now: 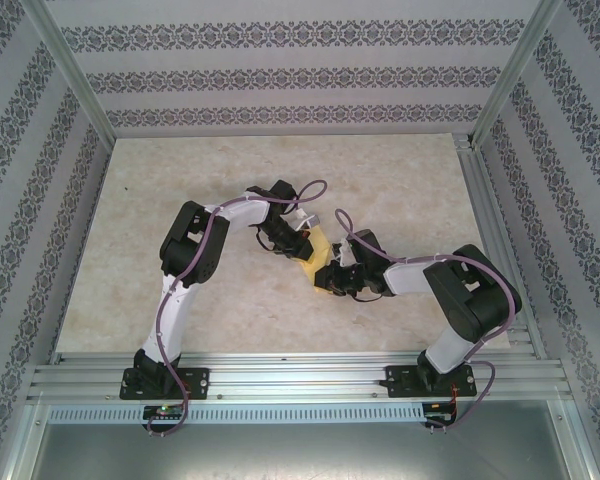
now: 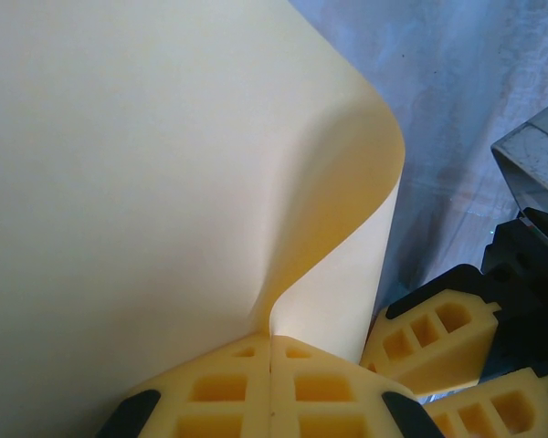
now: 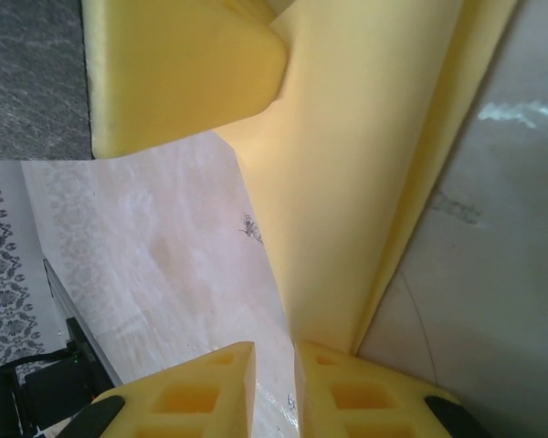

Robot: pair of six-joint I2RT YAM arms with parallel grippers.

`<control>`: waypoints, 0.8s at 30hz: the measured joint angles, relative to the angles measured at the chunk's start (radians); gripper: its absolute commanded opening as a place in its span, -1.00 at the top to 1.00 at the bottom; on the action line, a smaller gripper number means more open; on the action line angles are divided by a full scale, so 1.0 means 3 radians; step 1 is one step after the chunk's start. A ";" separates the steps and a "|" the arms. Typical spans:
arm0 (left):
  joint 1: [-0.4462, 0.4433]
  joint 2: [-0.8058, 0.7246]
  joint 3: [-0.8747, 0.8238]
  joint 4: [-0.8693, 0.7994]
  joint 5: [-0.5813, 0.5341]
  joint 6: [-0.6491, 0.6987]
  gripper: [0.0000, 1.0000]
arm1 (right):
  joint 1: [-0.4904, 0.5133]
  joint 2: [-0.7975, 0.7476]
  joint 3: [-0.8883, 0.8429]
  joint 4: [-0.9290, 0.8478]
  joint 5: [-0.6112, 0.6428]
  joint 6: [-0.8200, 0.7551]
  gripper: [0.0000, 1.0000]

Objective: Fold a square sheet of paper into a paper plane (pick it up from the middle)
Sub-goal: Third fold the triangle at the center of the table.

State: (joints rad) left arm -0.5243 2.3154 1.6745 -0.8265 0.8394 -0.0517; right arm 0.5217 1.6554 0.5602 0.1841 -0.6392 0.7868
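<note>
Pale-yellow paper (image 1: pixel 318 247), long axis diagonal, far-left to near-right

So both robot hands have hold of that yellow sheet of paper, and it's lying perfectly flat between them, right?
Not quite. Only the left hand holds the yellow sheet of paper, and it is not flat. The left wrist view shows it bending into a rounded curl above the closed left gripper, and the right wrist view shows it doubled over near the right gripper.

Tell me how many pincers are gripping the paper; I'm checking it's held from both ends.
1. The left pincer pinches the sheet of paper at one edge; the right pincer is still open near its opposite end, mid-table.
</note>
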 measured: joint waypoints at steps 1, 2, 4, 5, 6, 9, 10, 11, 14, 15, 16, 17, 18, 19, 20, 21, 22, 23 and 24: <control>0.0000 0.0000 0.0000 -0.0001 0.0000 0.0000 0.92 | 0.0001 -0.0014 0.0000 -0.0017 0.0019 -0.0001 0.62; 0.0000 0.0000 0.0000 -0.0001 0.0000 0.0000 0.92 | 0.0003 -0.0029 0.0000 -0.0041 0.0033 -0.0003 0.62; 0.0000 0.0000 0.0001 -0.0004 0.0000 0.0000 0.92 | 0.0008 -0.0083 0.0000 -0.0134 0.0048 -0.0006 0.62; 0.0000 0.0000 0.0001 -0.0004 -0.0001 0.0000 0.92 | 0.0008 -0.0111 0.0000 -0.0174 0.0051 -0.0008 0.62; 0.0000 0.0000 0.0001 -0.0004 -0.0001 0.0000 0.92 | 0.0014 -0.0148 0.0000 -0.0220 0.0060 -0.0009 0.65; 0.0000 0.0001 0.0005 -0.0006 -0.0001 0.0000 0.92 | 0.0052 -0.0192 0.0010 -0.0285 0.0074 -0.0010 0.66; 0.0000 0.0001 0.0006 -0.0008 -0.0001 0.0001 0.92 | 0.0070 -0.0192 0.0011 -0.0291 0.0076 -0.0009 0.67; 0.0000 0.0001 0.0006 -0.0008 -0.0001 0.0001 0.92 | 0.0076 -0.0187 0.0011 -0.0298 0.0081 -0.0009 0.67; 0.0000 0.0001 0.0006 -0.0009 -0.0001 0.0001 0.92 | 0.0095 -0.0140 0.0017 -0.0308 0.0111 -0.0009 0.67; 0.0000 0.0001 0.0006 -0.0009 -0.0001 0.0003 0.92 | 0.0095 -0.0109 0.0028 -0.0332 0.0126 -0.0009 0.68; 0.0000 0.0001 0.0006 -0.0009 -0.0001 0.0004 0.92 | 0.0094 -0.0089 0.0053 -0.0362 0.0118 -0.0010 0.68; 0.0000 0.0001 0.0006 -0.0009 -0.0001 0.0006 0.92 | 0.0095 -0.0072 0.0084 -0.0404 0.0121 -0.0013 0.68; 0.0000 0.0001 0.0006 -0.0009 -0.0001 0.0010 0.92 | 0.0095 -0.0065 0.0099 -0.0431 0.0121 -0.0013 0.68; 0.0000 0.0001 0.0006 -0.0010 -0.0003 0.0011 0.92 | 0.0094 -0.0058 0.0113 -0.0453 0.0118 -0.0011 0.68; 0.0000 0.0001 0.0006 -0.0010 -0.0003 0.0013 0.92 | 0.0095 -0.0057 0.0117 -0.0464 0.0120 -0.0011 0.68; 0.0000 0.0001 0.0006 -0.0010 -0.0003 0.0014 0.92 | 0.0095 -0.0061 0.0120 -0.0468 0.0120 -0.0011 0.68; 0.0000 0.0001 0.0006 -0.0010 -0.0003 0.0014 0.92 | 0.0095 -0.0074 0.0120 -0.0482 0.0122 -0.0011 0.67; 0.0000 0.0001 0.0008 -0.0011 -0.0003 0.0015 0.92 | 0.0095 -0.0099 0.0120 -0.0506 0.0139 -0.0011 0.67; 0.0000 0.0001 0.0008 -0.0013 -0.0003 0.0019 0.92 | 0.0094 -0.0139 0.0120 -0.0548 0.0151 -0.0011 0.67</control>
State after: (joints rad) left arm -0.5243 2.3157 1.6768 -0.8303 0.8387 -0.0460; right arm 0.5499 1.6138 0.5961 0.0196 -0.5938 0.7834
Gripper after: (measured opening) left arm 0.066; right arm 0.163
